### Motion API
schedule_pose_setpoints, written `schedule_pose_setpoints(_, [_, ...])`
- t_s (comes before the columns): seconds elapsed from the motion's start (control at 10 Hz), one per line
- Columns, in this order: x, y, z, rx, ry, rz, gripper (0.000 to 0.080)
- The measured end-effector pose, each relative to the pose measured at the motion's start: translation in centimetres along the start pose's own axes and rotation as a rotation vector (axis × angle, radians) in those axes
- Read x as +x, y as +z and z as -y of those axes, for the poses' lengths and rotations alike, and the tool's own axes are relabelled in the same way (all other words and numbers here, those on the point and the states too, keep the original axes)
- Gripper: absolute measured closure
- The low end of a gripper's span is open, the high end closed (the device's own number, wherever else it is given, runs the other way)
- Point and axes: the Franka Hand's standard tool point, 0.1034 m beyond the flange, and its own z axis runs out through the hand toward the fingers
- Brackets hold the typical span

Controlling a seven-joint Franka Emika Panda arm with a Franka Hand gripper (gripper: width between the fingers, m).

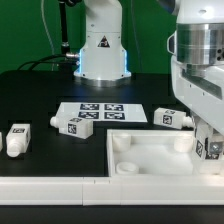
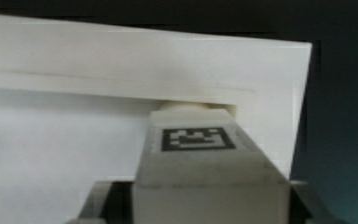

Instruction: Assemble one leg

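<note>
Jaws clenched on 1 leg [image 2: 197, 150], pressing its peg into the panel [image 1: 150, 155] corner socket; next, twist it tight.

no readable words or numbers. a black triangular warning sign sits on the robot base [image 1: 101, 44]. black-and-white square marker tags appear on the marker board [image 1: 100, 112], on three loose legs [image 1: 18, 138] [image 1: 73, 124] [image 1: 171, 117], and on the held leg [image 2: 199, 150].
</note>
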Motion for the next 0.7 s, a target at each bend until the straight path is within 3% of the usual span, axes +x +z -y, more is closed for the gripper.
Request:
schedule_pose_setpoints(0.2, [0.15,-0.01,0.00,-0.001,0.158,0.005,0.0515])
schedule_pose_setpoints(0.6, [0.20,-0.03,-0.02,-0.002,0.195,0.008,0.0515])
schedule_pose_setpoints(0.7, [0.19,0.01,-0.04,-0.003,0.166,0.008,0.0458])
